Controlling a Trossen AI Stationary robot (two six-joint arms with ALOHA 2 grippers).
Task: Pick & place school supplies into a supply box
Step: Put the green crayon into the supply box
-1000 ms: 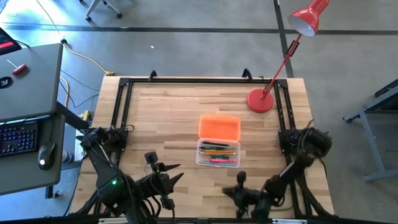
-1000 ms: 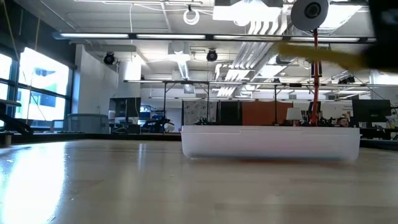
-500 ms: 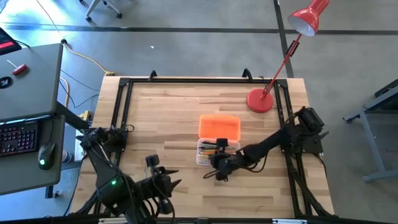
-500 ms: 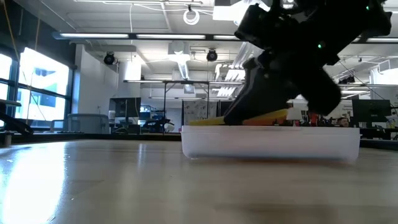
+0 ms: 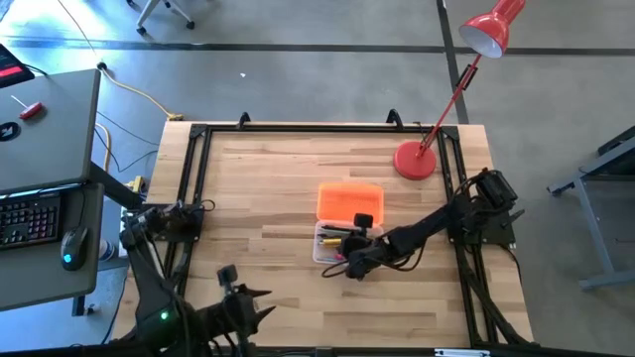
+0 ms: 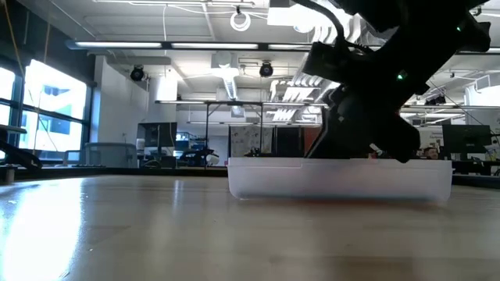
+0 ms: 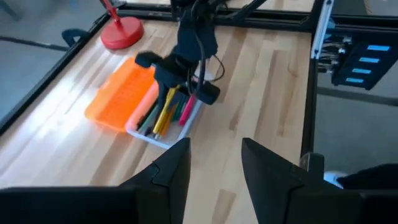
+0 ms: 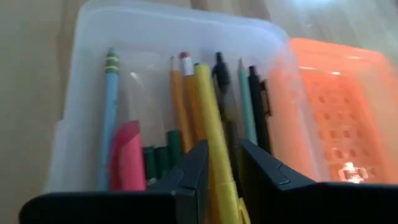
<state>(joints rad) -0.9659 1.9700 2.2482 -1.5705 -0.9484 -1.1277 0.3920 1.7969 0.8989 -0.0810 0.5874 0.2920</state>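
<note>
The clear supply box [image 5: 347, 244] stands mid-table with its orange lid [image 5: 349, 202] lying open on its far side. Several pencils and pens lie inside it, among them a blue pencil [image 8: 107, 112] and a pink-red one [image 8: 127, 155]. My right gripper [image 5: 347, 260] is low over the box's near end, slightly open around a yellow pencil [image 8: 208, 112]; it also shows in the left wrist view [image 7: 177, 93]. My left gripper [image 7: 214, 165] is open and empty near the table's front left [image 5: 256, 307]. No scissors are in view. The yellow pencil's near part [image 8: 219, 163] lies loose between my right gripper's two fingers. The fingers slant down from the table's near right side and lie along the pencil. The pencil's free end [image 8: 200, 70] reaches forward into the box, over the other pencils.
A red lamp base [image 5: 415, 161] stands at the far right, and its arm rises over the table's far right corner. Black frame rails [image 5: 194, 178] run along the table's edges. Bare wood lies to the left of and in front of the box.
My right gripper has carried the yellow pencil from the table's near edge to the box and gone down over it. The pencil, tilted above the box's rim half a second ago, now lies low inside. My left gripper has drawn back toward the near left.
</note>
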